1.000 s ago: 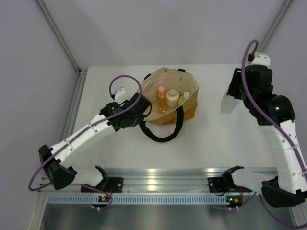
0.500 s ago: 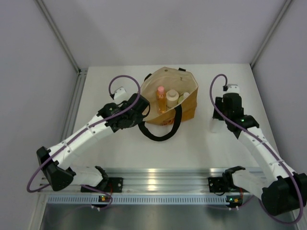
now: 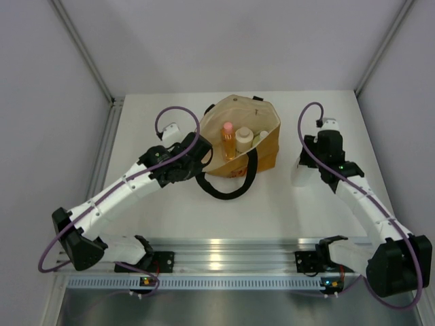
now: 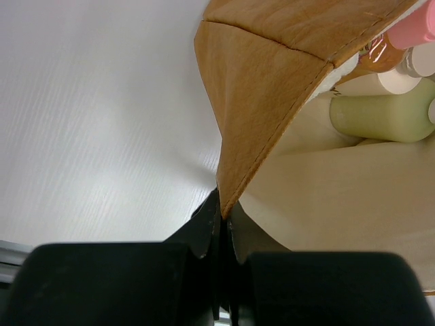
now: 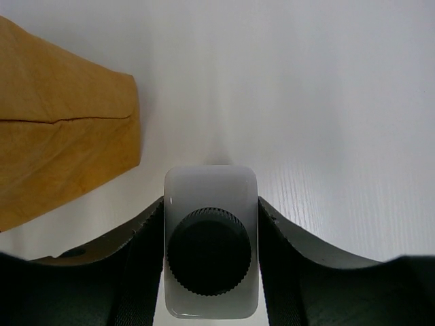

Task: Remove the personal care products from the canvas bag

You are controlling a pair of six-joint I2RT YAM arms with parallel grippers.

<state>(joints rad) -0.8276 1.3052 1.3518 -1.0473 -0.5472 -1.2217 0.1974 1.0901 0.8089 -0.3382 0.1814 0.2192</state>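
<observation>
Right arm (image 3: 360, 197) has swung in from the far right edge and dropped low since a second ago. Over the last half second it only nudges a little nearer the bag. Left arm (image 3: 129, 187) and the bag contents sit unchanged.

Right end effector (image 5: 211, 204) is clamped on the small white dark-capped bottle (image 5: 211, 238), one finger on each flat side, cap facing the wrist camera. The bottle is outside the canvas bag (image 3: 268, 155), just to its right and apart from it, over bare tabletop (image 3: 163, 122). The frames don't show whether its base touches the tabletop. In the right wrist view the bag's mustard wall fills the left edge, with a clear gap to the bottle.

Left end effector (image 4: 221, 221) is pinched shut on the bag's left rim, with the fabric edge caught between the fingers and the mouth held open.

Three products are still in the bag:
- orange bottle with pink cap (image 3: 229, 141), upright, left of centre
- squat cream-white jar (image 3: 244, 139), just right of it
- pale yellow-green white-topped bottle (image 4: 380, 117), lying against the cream lining in the left wrist view

The black loop handle (image 3: 228, 187) drapes over the bag's near side onto the tabletop.
</observation>
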